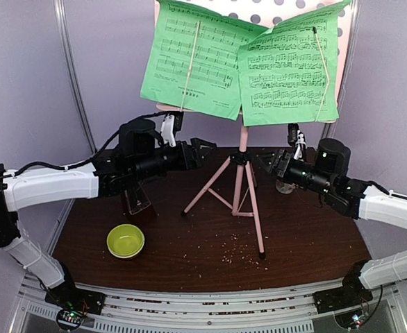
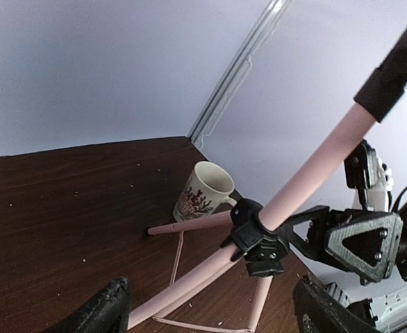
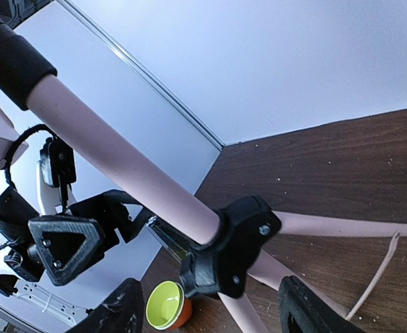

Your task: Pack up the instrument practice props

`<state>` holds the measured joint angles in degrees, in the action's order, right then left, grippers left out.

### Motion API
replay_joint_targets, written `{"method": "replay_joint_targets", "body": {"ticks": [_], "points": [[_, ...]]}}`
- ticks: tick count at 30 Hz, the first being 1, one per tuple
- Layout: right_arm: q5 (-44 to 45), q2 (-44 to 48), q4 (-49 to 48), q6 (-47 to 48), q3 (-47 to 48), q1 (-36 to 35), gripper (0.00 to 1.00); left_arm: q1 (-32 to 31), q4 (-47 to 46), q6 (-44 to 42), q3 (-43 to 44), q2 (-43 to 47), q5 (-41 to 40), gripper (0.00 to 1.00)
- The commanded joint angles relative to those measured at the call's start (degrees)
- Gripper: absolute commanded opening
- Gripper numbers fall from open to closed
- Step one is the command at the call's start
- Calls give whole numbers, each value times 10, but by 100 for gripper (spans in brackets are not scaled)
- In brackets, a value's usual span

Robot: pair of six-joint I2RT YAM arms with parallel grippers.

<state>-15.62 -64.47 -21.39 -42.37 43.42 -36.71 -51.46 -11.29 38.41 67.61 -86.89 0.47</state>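
Note:
The pink tripod music stand [image 1: 244,135] stands mid-table with two green sheet-music pages [image 1: 193,59] on its desk. My left gripper [image 1: 202,150] is open just left of the stand's black leg hub [image 1: 239,159]. The right gripper [image 1: 269,161] is open just right of that hub. In the left wrist view the hub [image 2: 259,236] lies ahead of the open left gripper [image 2: 214,313], untouched. In the right wrist view the hub [image 3: 231,250] sits ahead of the spread right gripper [image 3: 210,316], with no contact showing. A dark metronome under a clear cover [image 1: 135,198] stands beneath my left arm.
A yellow-green bowl [image 1: 126,241] sits front left on the dark wood table [image 1: 308,243]. A white mug [image 2: 203,193] stands behind the stand, by the right arm. Crumbs lie around the tripod's front leg [image 1: 257,222]. Grey walls close the back.

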Motion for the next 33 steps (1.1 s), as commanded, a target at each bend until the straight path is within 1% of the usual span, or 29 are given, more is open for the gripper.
{"method": "replay_joint_targets", "body": {"ticks": [1, 4, 7, 11, 15, 20, 22, 23, 26, 29, 33], "points": [[45, -24, -67, 31, 43, -24, 67, 30, -38, -96, -20, 9, 149, 84], [58, -34, -69, 35, 54, -31, 67, 47, -32, -167, 3, -27, 232, 84], [72, -29, -64, 35, 54, -35, 67, 59, 3, -218, 42, -66, 261, 83], [96, -9, -39, 36, 45, -38, 69, 76, 4, -265, 76, -107, 305, 83], [114, 16, -22, 35, 28, -39, 70, 87, 9, -299, 110, -153, 354, 83], [129, 41, 4, 34, 10, -39, 70, 91, 4, -315, 140, -200, 395, 84], [134, 50, 10, 33, 4, -39, 71, 91, 4, -319, 153, -215, 411, 82], [138, 54, 14, 33, 1, -39, 71, 91, 5, -320, 159, -222, 420, 80], [146, 69, 27, 33, -7, -39, 71, 91, 18, -327, 175, -237, 431, 68], [155, 84, 40, 32, -15, -39, 71, 92, 21, -334, 172, -240, 426, 54], [175, 106, 58, 33, -28, -39, 73, 91, 26, -335, 155, -232, 396, 34]]}}
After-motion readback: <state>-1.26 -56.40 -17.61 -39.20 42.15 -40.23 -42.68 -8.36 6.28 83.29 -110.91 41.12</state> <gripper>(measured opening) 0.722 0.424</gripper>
